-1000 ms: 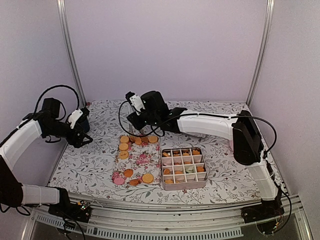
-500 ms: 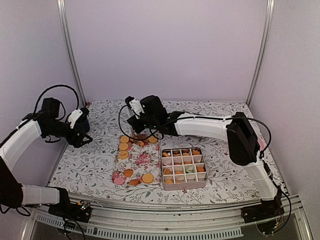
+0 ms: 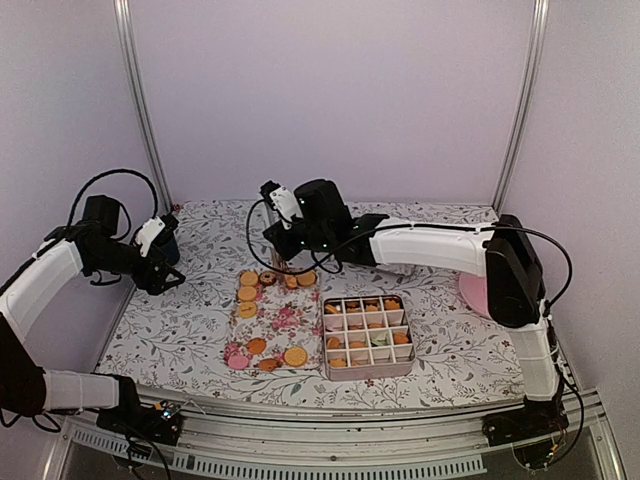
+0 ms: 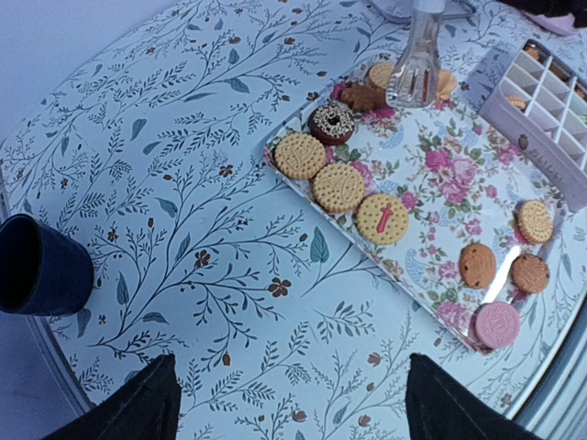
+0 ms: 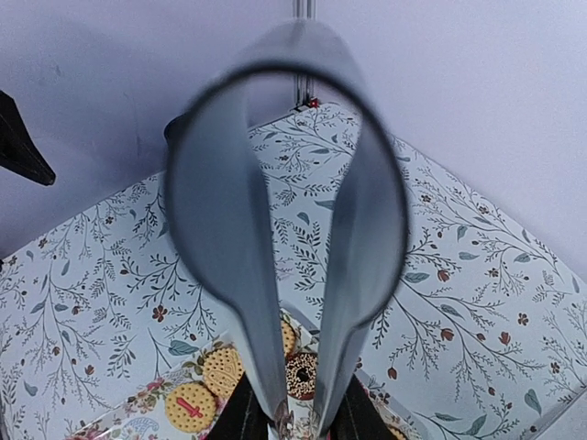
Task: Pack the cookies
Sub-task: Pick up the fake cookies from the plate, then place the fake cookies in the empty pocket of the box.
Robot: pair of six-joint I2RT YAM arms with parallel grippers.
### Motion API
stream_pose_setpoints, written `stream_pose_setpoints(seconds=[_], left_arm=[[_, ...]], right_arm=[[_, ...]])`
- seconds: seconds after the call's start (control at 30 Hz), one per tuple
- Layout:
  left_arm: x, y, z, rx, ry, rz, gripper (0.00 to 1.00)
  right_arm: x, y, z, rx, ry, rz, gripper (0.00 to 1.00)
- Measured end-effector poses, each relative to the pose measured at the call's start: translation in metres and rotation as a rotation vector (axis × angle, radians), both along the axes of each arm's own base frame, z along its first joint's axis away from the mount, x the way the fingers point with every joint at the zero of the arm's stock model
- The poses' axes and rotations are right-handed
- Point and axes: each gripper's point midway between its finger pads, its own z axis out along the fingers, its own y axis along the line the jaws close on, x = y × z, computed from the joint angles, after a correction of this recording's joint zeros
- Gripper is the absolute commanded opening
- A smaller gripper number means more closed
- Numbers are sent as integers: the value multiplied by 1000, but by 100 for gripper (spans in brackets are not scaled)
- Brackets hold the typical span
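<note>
Right wrist: picking round tan cookies [image 5: 225, 368], clear plastic tongs [image 5: 220, 229] clamped in right gripper [image 5: 292, 417]; left gripper [image 4: 289, 403] wide, empty; next, lift cleanly.

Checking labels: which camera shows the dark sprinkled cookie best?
Left wrist: the dark sprinkled cookie lies in full view on the floral tray. Right wrist shows it partly hidden by the clear tongs. The top view gives only a tiny dark spot.

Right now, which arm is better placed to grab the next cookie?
Right. Its gripper holds clear tongs with tips down among the cookies at the floral tray's far end. The left gripper hangs open and empty off to the side, near the blue cup.
</note>
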Motion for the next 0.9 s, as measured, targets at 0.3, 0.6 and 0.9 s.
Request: stream_pose_setpoints(seconds=[0.3, 0.6, 0.9], left_arm=[[0, 0, 0, -1, 0, -1, 85], [0, -1, 1, -7, -1, -4, 85], [1, -1, 1, -7, -5, -5, 85]], right_arm=[[-29, -35, 45, 71, 29, 0, 0], [-103, -121, 78, 153, 76, 0, 0], [-150, -167, 47, 119, 170, 0, 1]])
